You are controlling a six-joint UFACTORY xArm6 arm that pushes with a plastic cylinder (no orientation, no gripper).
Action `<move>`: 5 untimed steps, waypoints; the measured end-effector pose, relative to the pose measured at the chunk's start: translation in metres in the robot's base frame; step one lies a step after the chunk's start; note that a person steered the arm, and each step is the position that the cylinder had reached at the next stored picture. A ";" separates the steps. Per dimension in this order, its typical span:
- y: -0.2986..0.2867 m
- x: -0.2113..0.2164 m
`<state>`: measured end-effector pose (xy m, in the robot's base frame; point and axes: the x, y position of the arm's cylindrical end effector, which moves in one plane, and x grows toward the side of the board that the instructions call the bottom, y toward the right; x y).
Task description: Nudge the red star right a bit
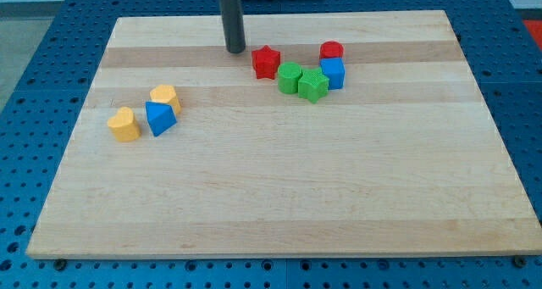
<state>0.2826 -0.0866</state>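
Note:
The red star (266,62) lies on the wooden board (279,187) near the view's top, left of centre of a cluster. My tip (235,50) stands just to the star's upper left, a small gap apart from it. Right of the star are a green block (290,76), a green star (312,85), a blue cube (333,72) and a red cylinder (331,51), packed close together.
At the view's left sit a yellow heart-shaped block (124,125), a blue block (160,118) and a yellow block (164,96). The board lies on a blue perforated table (34,111).

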 end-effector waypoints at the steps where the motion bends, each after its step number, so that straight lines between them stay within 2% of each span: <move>1: -0.004 0.026; 5: 0.031 0.036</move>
<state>0.3186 -0.0555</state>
